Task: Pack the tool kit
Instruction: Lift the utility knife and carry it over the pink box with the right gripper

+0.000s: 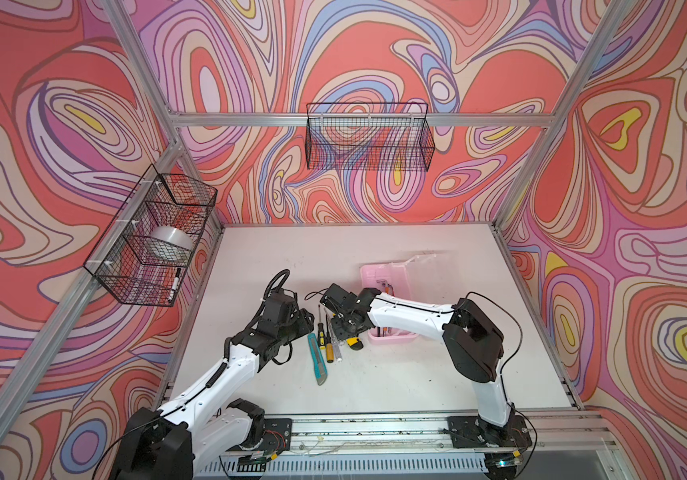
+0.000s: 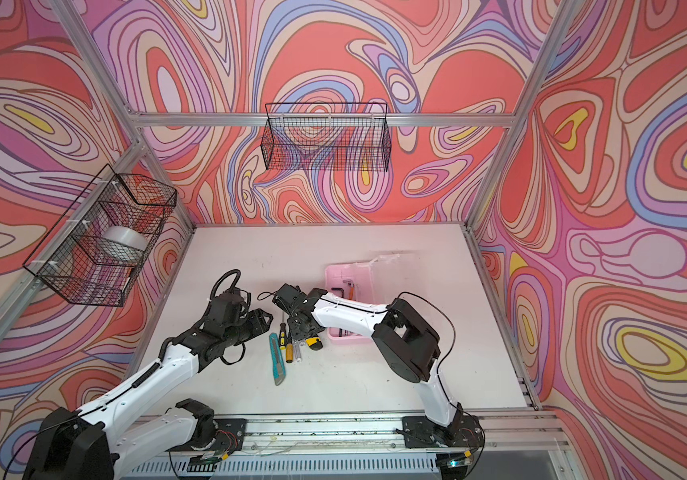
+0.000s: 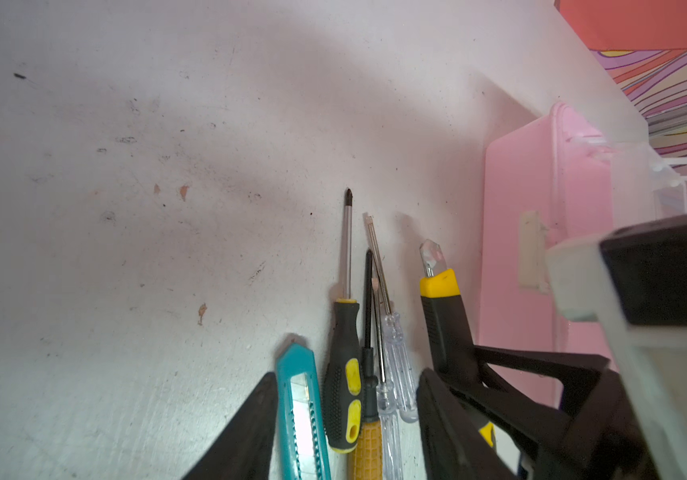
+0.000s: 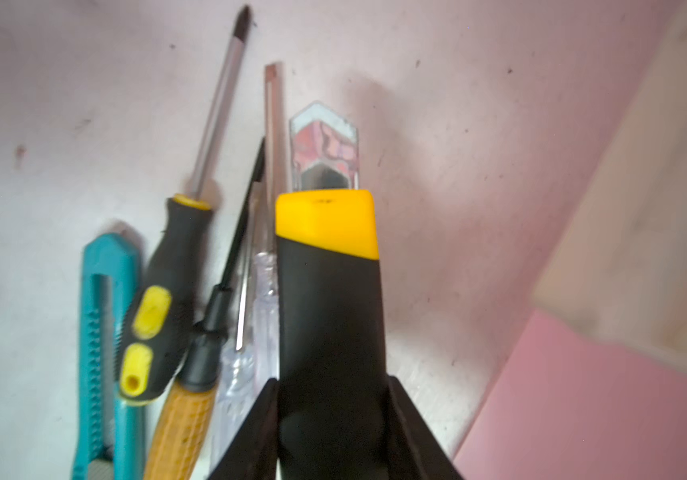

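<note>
The pale-pink case (image 1: 369, 272) stands open at the right of the table, its translucent lid (image 1: 427, 264) folded back and hex keys (image 1: 385, 286) inside. Left of it, side by side, lie the teal knife (image 1: 317, 359) (image 3: 302, 411), several small screwdrivers (image 1: 323, 332) (image 3: 344, 361) and the yellow-black knife (image 1: 354, 343) (image 4: 329, 270). My right gripper (image 1: 348, 326) (image 4: 332, 380) is shut on the yellow-black knife's black body, low over the table. My left gripper (image 1: 306, 322) (image 3: 346, 376) is open; in the left wrist view the teal knife and screwdrivers show between its fingers, not gripped.
A black wire basket (image 1: 369, 137) hangs on the back wall. Another basket (image 1: 155, 237) on the left wall holds a tape roll (image 1: 171, 243) and a marker (image 1: 175, 282). The aluminium base rail (image 1: 366, 432) runs along the table's front edge.
</note>
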Available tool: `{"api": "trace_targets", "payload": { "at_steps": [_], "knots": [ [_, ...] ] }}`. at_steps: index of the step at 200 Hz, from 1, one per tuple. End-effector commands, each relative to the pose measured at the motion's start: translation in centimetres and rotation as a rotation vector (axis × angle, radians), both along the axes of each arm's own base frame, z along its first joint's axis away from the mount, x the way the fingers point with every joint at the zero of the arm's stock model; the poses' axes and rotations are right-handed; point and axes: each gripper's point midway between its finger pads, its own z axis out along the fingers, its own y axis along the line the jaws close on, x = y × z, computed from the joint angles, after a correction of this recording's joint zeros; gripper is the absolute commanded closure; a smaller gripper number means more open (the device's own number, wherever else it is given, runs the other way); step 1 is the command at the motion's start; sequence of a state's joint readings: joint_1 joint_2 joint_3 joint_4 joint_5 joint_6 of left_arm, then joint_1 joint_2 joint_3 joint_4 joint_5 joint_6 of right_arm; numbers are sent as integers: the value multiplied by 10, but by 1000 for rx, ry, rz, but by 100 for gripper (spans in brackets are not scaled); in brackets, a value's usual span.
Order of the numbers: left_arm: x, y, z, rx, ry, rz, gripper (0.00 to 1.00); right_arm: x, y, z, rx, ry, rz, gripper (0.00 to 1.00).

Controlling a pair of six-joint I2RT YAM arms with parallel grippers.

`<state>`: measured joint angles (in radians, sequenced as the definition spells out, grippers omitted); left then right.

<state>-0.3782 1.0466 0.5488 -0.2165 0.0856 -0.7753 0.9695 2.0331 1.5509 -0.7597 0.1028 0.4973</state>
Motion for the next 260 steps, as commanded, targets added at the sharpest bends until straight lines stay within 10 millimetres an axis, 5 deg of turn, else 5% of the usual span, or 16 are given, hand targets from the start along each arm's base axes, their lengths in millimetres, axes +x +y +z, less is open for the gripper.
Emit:
{"api": "trace_targets", "payload": {
  "at_steps": [1,34,73,133,185,260],
  "knots": [
    [2,3,6,1,-14,14,46,-17,7,25,62,4,17,66],
    [5,12,16,33,-43,37,46,-29,5,47,98,0,23,66],
    [8,29,31,62,-73,71,46,-19,-17,93,88,-127,-13,66],
    [17,23,35,48,-80,54,47,30,-108,124,-28,-241,-158,68],
    [23,21,33,41,-90,56,48,73,-179,99,-83,-217,-295,69],
    [27,18,29,45,-75,41,48,96,-192,54,-124,-164,-345,64]
  ]
}}
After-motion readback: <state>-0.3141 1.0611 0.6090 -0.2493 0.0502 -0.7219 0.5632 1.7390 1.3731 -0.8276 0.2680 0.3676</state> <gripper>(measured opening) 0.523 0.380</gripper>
